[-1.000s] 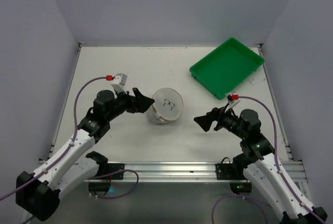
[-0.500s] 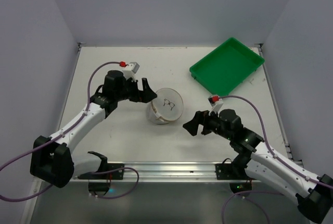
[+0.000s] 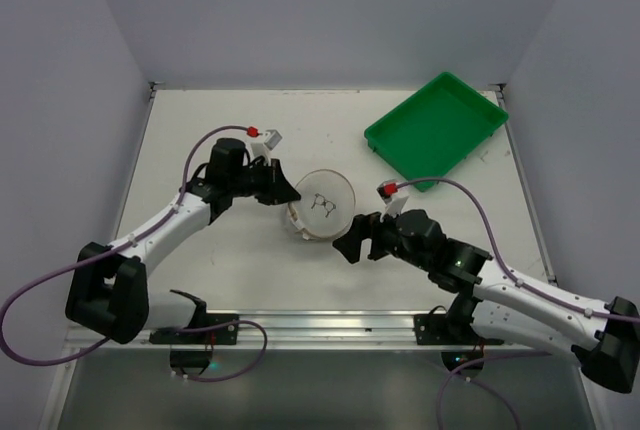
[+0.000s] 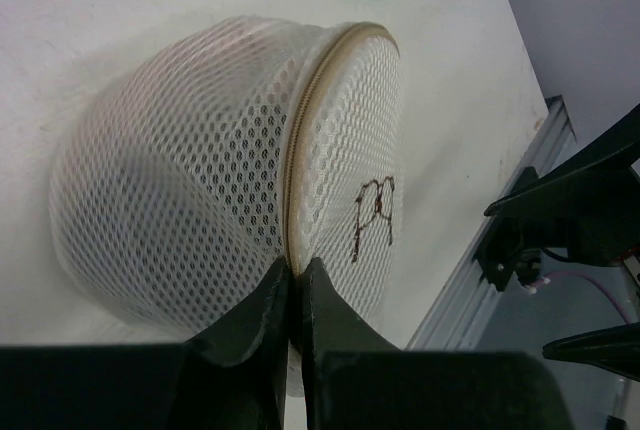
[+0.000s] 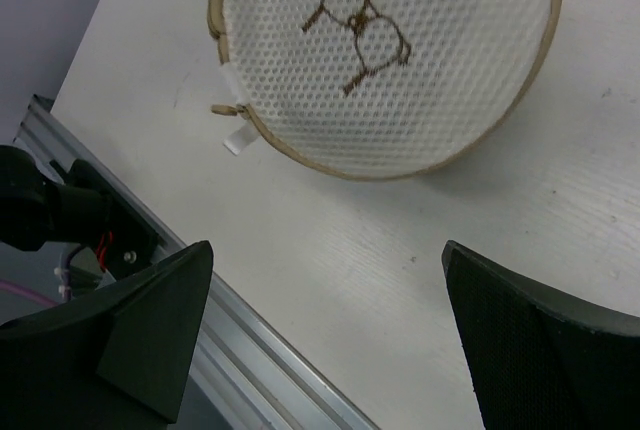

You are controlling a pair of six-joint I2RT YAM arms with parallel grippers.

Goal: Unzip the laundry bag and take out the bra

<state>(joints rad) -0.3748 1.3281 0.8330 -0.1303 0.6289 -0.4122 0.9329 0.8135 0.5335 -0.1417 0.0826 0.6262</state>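
The laundry bag (image 3: 320, 205) is a small round white mesh cylinder lying on its side mid-table, its flat face with the dark bra drawing (image 5: 362, 30) turned toward the right arm. A tan zipper seam (image 4: 310, 120) rings that face. My left gripper (image 3: 290, 193) is at the bag's left rim, and in the left wrist view its gripper (image 4: 296, 268) is shut on the zipper seam of the laundry bag (image 4: 190, 180). My right gripper (image 3: 348, 245) hovers open just in front of the bag (image 5: 400, 60), its gripper (image 5: 326, 246) holding nothing. A tan pull tab (image 5: 228, 109) sticks out at the rim. The bra is hidden inside.
A green rectangular tray (image 3: 435, 128) sits at the back right. The aluminium rail (image 3: 320, 325) runs along the near table edge, close below the right gripper. Grey walls enclose the table on three sides.
The left gripper moved right onto the bag's rim and shut on the zipper seam. The right arm reached left toward the bag's front, still open.
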